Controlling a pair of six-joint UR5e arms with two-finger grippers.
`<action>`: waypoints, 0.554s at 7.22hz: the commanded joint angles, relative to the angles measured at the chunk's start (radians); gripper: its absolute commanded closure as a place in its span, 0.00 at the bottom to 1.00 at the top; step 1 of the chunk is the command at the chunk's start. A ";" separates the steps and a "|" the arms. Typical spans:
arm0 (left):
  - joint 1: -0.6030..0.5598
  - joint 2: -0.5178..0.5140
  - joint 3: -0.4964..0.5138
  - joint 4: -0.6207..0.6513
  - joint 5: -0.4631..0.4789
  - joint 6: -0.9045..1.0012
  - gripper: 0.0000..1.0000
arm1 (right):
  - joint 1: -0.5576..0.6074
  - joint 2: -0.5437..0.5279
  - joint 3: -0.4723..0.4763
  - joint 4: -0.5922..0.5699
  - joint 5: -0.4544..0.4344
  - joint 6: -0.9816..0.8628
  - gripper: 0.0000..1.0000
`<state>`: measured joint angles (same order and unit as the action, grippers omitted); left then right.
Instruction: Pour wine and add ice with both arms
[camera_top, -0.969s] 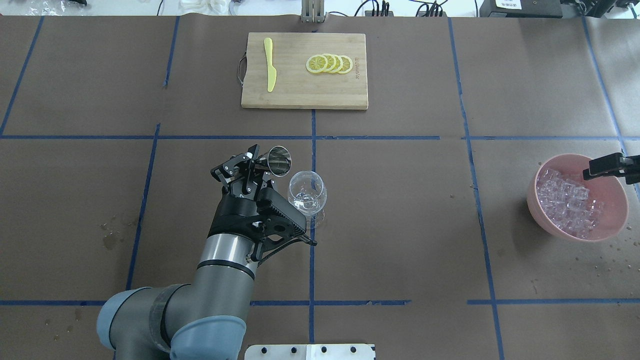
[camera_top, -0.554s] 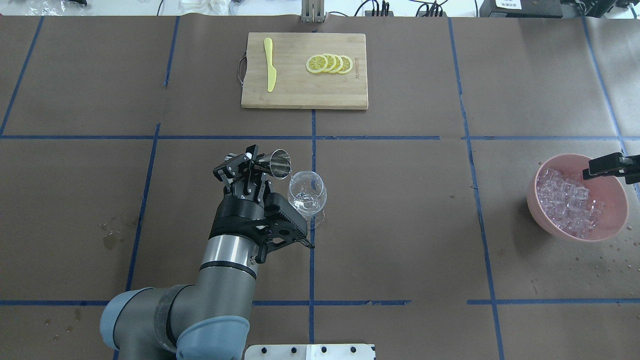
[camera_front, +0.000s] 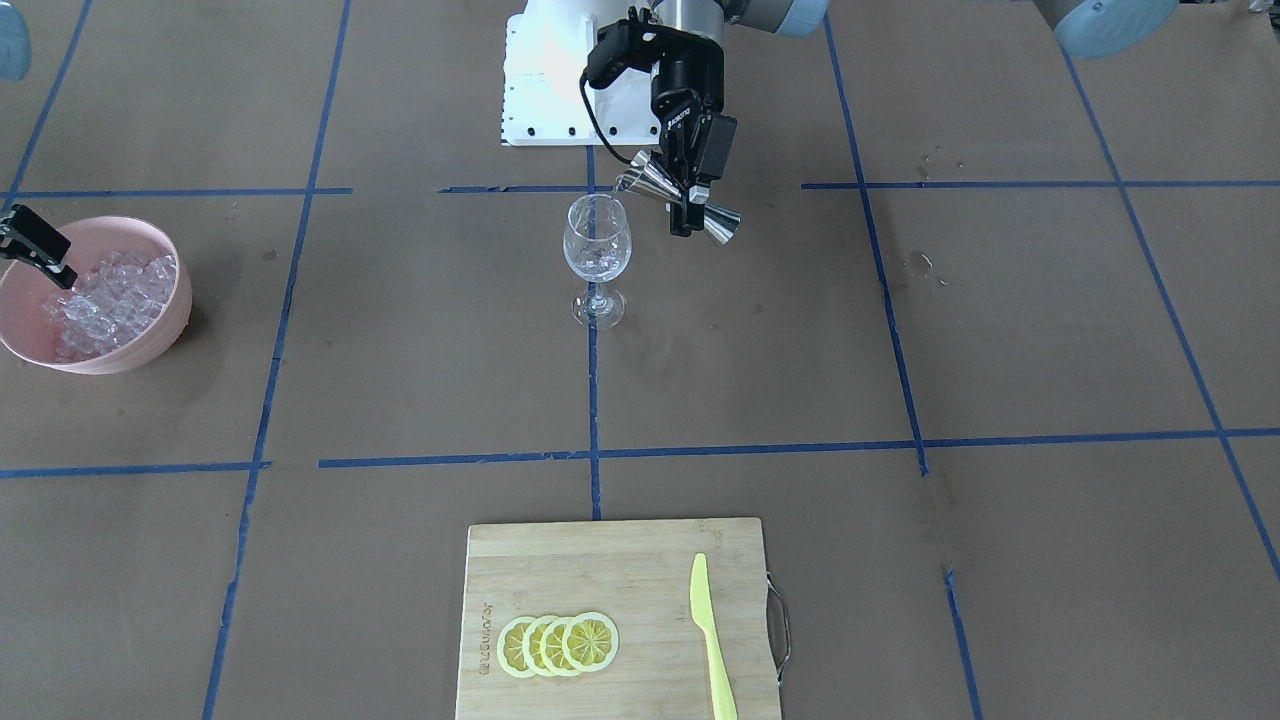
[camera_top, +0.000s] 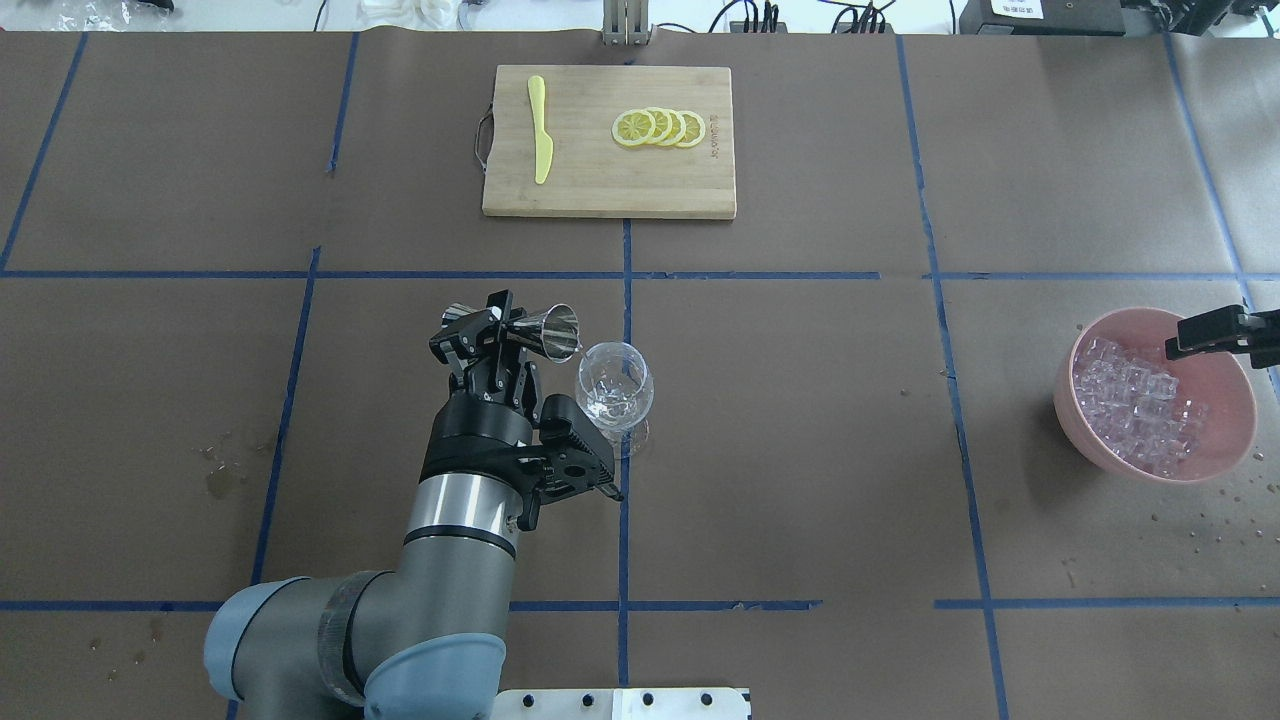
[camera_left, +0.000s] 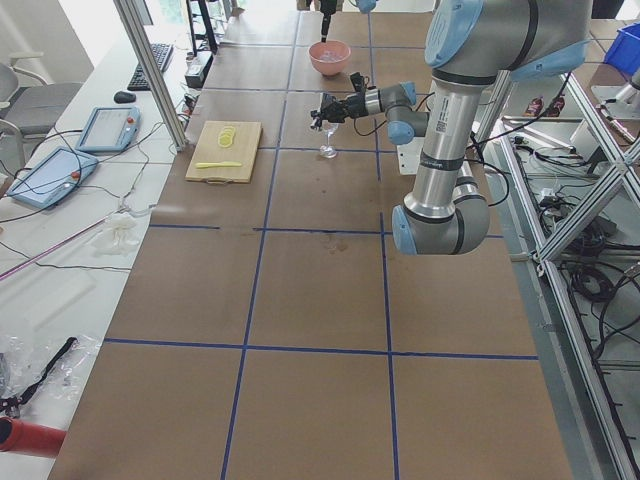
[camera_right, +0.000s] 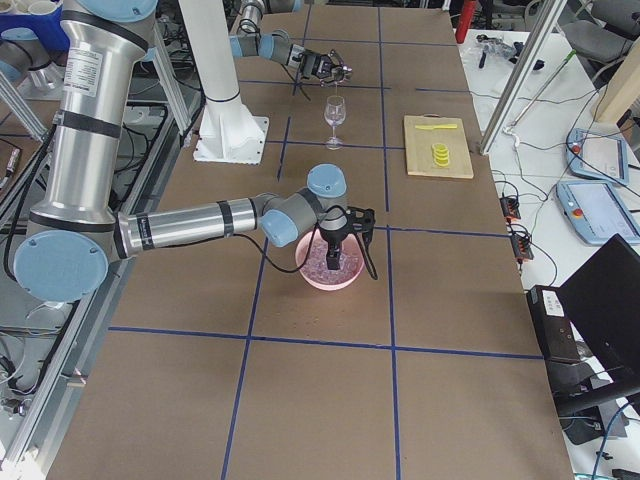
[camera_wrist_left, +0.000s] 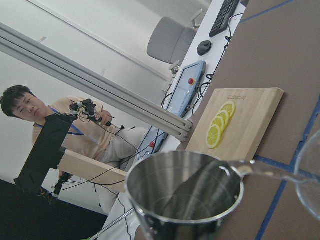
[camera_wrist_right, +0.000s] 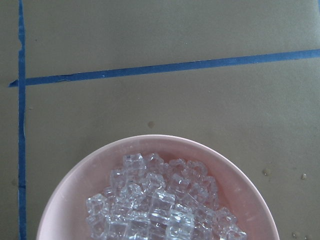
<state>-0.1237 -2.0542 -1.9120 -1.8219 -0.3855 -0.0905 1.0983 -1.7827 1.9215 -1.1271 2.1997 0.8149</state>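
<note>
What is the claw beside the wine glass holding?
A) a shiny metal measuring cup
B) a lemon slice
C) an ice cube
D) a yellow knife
A: the left claw is clamped on the waist of a metal measuring cup, tipped with its mouth at the wine glass rim.

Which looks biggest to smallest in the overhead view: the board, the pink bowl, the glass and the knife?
1. board
2. bowl, not far behind
3. glass
4. knife, about as long as the glass looks, but far thinner
</note>
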 joint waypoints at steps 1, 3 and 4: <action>0.002 -0.001 0.002 0.007 0.020 0.037 1.00 | 0.000 0.000 -0.002 0.001 0.000 0.001 0.00; 0.004 -0.003 0.002 0.007 0.036 0.089 1.00 | 0.000 0.000 -0.012 0.001 0.002 0.001 0.00; 0.004 -0.006 0.001 0.007 0.052 0.131 1.00 | 0.000 0.000 -0.015 0.000 0.000 0.001 0.00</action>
<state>-0.1201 -2.0575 -1.9102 -1.8149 -0.3505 -0.0014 1.0983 -1.7825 1.9115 -1.1266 2.2004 0.8161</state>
